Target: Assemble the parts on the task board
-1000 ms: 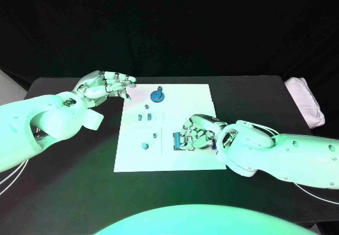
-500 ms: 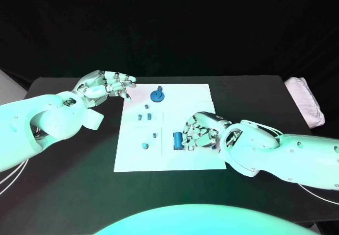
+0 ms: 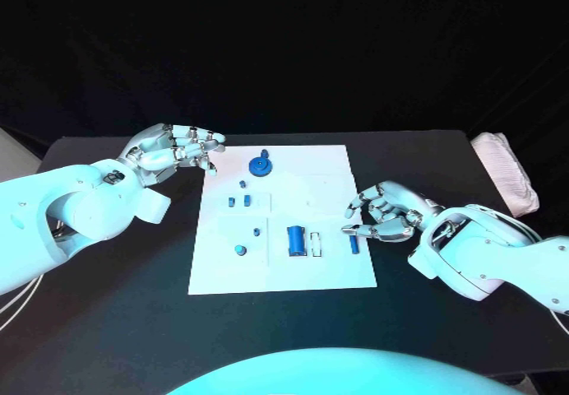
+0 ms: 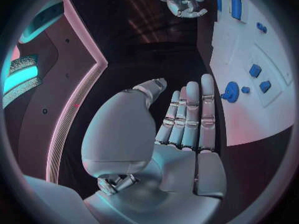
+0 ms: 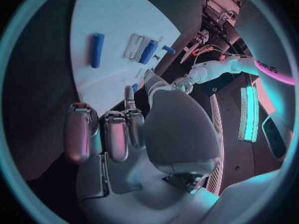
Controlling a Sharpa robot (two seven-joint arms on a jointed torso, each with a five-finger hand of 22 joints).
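Observation:
The white task board (image 3: pixel 320 177) lies mid-table. A round blue part (image 3: pixel 261 164) stands near its far edge, with several small blue parts (image 3: pixel 246 200) below it. A blue cylinder (image 3: pixel 294 240) lies beside a pale slot piece (image 3: pixel 316 243). A slim blue pin (image 3: pixel 353 244) lies loose by the board's right edge, and also appears in the right wrist view as the pin (image 5: pixel 96 50). My right hand (image 3: pixel 386 218) hovers just right of the pin, fingers loosely curled, holding nothing. My left hand (image 3: pixel 178 146) hangs off the board's far left corner, fingers partly curled and empty.
A pale folded cloth (image 3: pixel 510 169) lies at the table's right edge. Bare black table (image 3: pixel 118 271) surrounds the board on all sides.
My right hand has drawn back to the right, off the cylinder area, uncovering the blue cylinder and leaving the slim pin lying on the board. The left hand has stayed put.

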